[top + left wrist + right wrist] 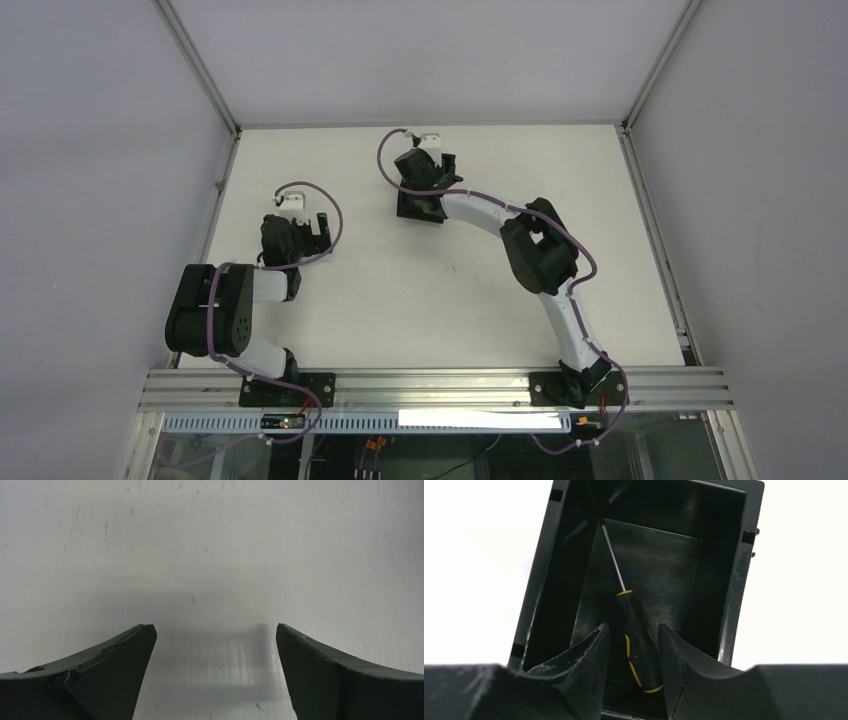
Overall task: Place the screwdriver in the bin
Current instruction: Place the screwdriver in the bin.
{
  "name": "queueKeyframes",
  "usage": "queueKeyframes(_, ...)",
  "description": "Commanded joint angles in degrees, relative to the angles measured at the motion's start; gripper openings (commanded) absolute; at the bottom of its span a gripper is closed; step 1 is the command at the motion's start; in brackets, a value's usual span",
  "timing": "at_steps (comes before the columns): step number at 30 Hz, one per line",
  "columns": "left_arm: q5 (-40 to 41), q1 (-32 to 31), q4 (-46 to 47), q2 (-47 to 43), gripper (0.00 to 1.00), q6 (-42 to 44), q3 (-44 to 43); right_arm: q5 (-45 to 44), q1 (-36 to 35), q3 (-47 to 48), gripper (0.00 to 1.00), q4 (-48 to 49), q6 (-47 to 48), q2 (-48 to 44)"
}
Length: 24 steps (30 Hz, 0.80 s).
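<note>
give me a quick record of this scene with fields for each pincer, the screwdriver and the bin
left pincer: open, nothing between the fingers, over the table
right pincer: open, fingers either side of the screwdriver handle, gaps on both sides
screwdriver: lying inside the bin, tip toward a far corner
bin: on the table, under the right pincer
task state: screwdriver appears to be in the bin and not gripped

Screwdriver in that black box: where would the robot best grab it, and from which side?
Probably the screwdriver's thick handle, coming down through the bin's open top, fingers straddling it. The shaft is thin and runs into a corner.
</note>
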<state>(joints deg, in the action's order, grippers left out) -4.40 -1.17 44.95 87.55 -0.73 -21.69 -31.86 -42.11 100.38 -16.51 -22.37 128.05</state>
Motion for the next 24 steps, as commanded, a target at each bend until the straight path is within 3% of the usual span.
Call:
queueKeyframes(1,1.11,-0.5,1.63,-1.15,0.99,-0.23,-0.02,0.04,0.02,2.21,0.44,1.05,-0.37,-1.95)
queueKeyframes(15,1.15,-0.5,1.59,-1.15,0.99,-0.23,-0.02,0.34,-0.01,5.73,0.48,-0.65,2.28,-8.2)
queueKeyframes(24,1.2,-0.5,1.58,-1.15,0.99,-0.23,-0.02,0.37,-0.03,10.42,0.6,-2.84,7.21,-12.13)
